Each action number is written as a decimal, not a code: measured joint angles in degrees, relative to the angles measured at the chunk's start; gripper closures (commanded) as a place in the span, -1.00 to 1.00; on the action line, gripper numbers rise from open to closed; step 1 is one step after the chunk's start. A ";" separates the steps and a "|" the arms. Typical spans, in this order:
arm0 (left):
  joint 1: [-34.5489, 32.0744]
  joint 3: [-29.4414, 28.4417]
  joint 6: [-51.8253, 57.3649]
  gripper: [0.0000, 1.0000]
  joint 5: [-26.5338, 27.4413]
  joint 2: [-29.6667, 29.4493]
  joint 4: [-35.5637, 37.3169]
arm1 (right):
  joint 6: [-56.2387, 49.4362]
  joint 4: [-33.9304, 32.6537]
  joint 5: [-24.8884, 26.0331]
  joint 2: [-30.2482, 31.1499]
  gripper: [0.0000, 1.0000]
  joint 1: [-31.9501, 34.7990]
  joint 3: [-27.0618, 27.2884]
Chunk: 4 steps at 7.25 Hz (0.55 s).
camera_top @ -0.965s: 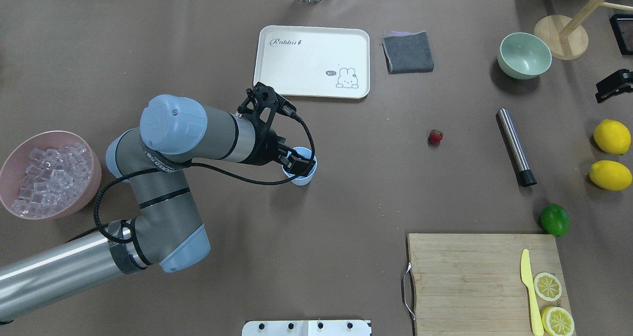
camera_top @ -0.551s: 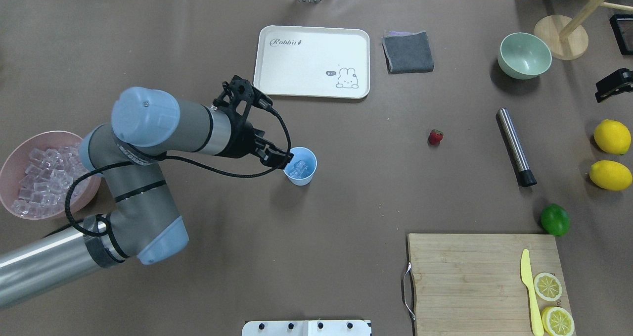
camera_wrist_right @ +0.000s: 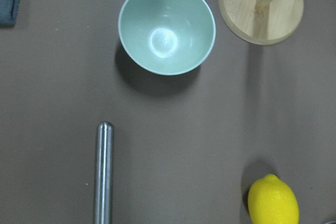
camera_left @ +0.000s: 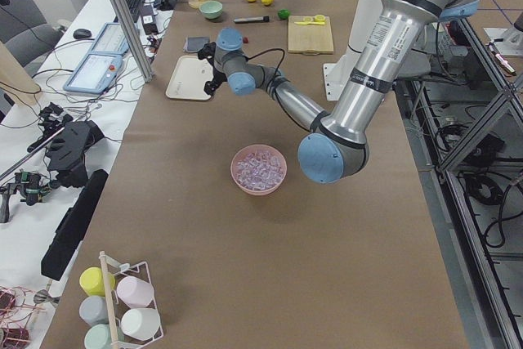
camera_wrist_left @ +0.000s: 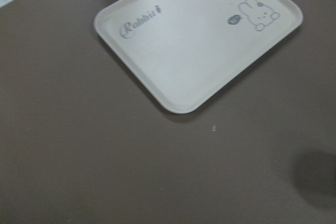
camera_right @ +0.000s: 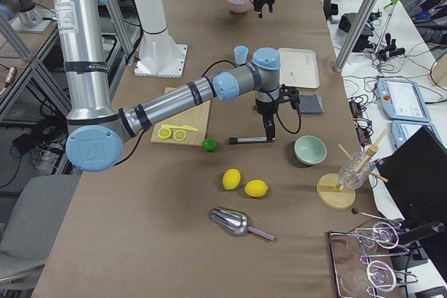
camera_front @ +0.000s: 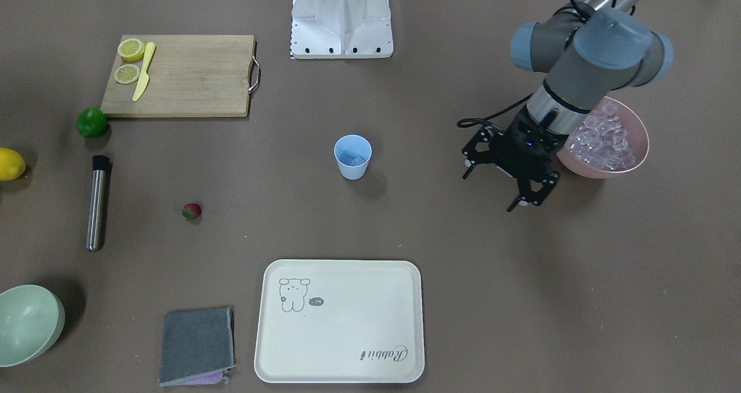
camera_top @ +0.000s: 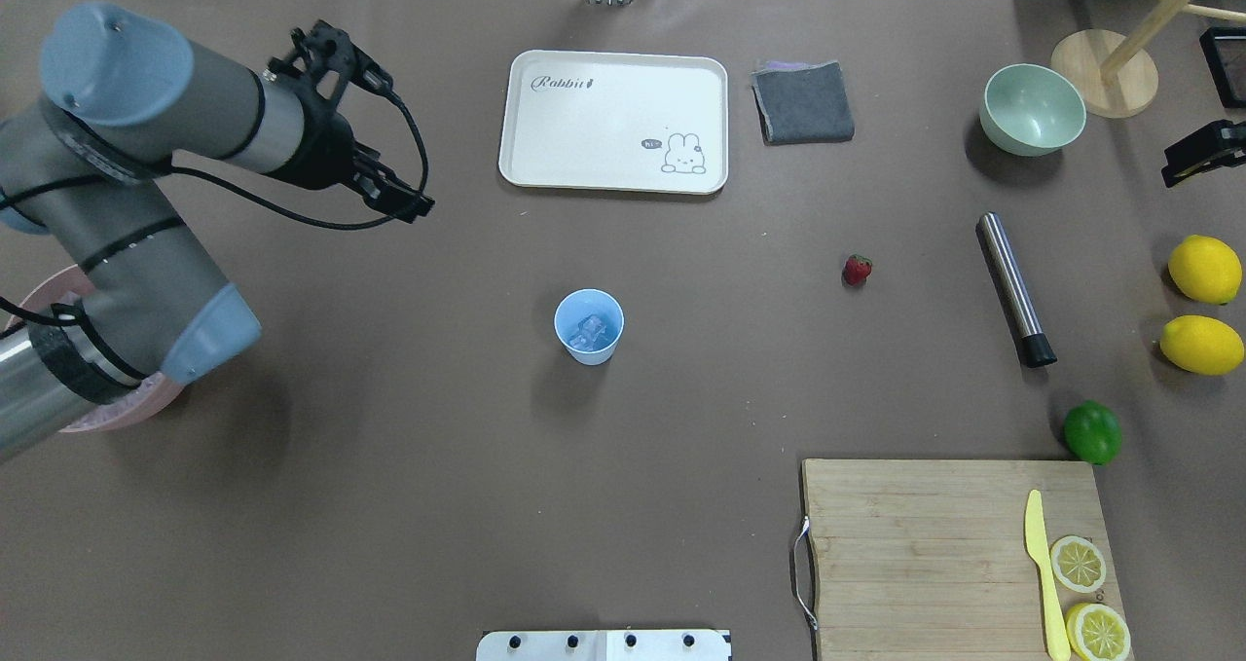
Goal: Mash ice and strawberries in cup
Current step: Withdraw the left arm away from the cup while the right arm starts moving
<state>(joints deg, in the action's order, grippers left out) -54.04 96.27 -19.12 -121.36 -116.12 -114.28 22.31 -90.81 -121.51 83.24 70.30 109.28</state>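
One strawberry point(camera_top: 857, 270) lies on the bench point(camera_top: 681, 398), well apart from the cup point(camera_top: 589, 326), which holds ice point(camera_top: 590, 331). The left claw point(camera_front: 525, 204) hangs spread and empty; the right claw point(camera_right: 269, 132) is spread too. Unheld, the light cup could tip under mashing.

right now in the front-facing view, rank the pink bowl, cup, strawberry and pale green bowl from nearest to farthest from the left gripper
From the left gripper:
1. pink bowl, just beside it
2. cup, mid-table
3. strawberry, beyond the cup
4. pale green bowl, far corner on the robot's right
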 measured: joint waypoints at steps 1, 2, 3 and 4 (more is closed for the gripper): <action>-3.92 0.01 3.12 -0.93 -2.42 0.29 3.36 | 0.21 1.51 0.18 -1.66 -1.00 -1.57 -0.43; -7.07 0.00 4.75 -0.93 -4.27 1.06 5.06 | 1.68 3.50 0.49 -3.71 -1.00 -3.52 -1.09; -10.15 -0.01 5.46 -0.93 -6.76 2.37 5.71 | 5.60 5.22 1.34 -6.38 -1.00 -5.98 -1.50; -13.12 0.05 5.72 -0.93 -9.55 3.98 5.91 | 10.54 6.30 2.98 -8.84 -1.00 -8.81 -1.33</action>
<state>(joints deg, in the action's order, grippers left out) -67.16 96.32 -13.40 -130.90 -112.14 -108.37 32.86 -84.52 -118.53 74.40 61.50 107.94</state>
